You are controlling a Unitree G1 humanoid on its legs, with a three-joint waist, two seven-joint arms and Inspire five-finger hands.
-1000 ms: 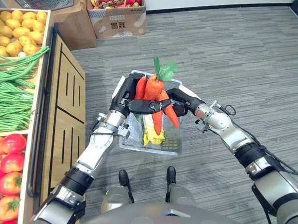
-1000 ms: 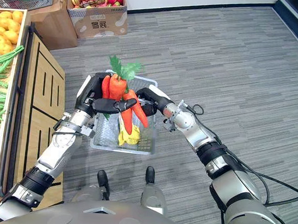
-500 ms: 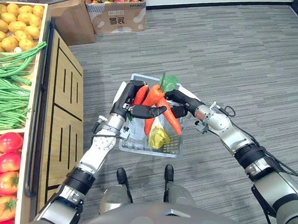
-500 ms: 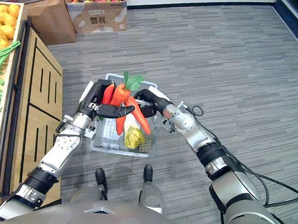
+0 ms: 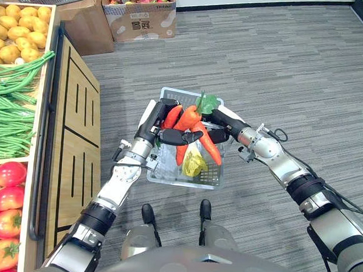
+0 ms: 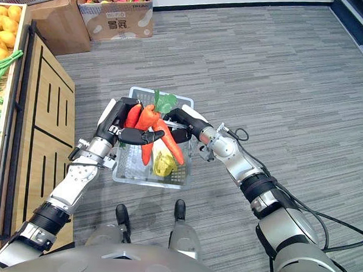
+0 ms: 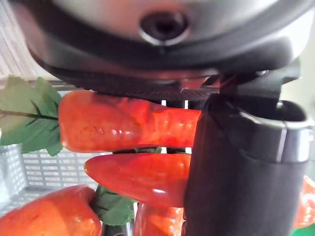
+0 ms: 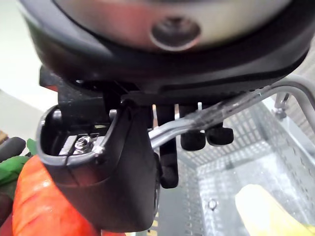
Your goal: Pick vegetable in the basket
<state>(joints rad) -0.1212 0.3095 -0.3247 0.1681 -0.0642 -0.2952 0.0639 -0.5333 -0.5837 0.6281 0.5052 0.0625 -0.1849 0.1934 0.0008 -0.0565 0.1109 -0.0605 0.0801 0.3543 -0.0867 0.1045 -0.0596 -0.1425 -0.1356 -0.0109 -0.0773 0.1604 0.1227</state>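
– So, where is the carrot bunch (image 5: 188, 118)?
– Over the basket (image 5: 178, 177), in the left hand (image 5: 153, 123), fingers and thumb curled round it. The right hand (image 5: 222, 123) hooks the basket's wire handle (image 8: 236, 105).
– Risks?
– A carrot may slide out and miss, or the bunch may snag the right hand (close by).
– Counts?
– One bunch, at least three carrots; one yellow vegetable (image 5: 194, 165); one basket.

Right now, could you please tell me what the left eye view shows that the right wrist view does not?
Left eye view: the left hand curled round the carrots, and the wooden produce stand. Right wrist view: the right hand's fingers hooked over a metal bar of the basket, close up. Shared: the basket, the carrots, the right hand.
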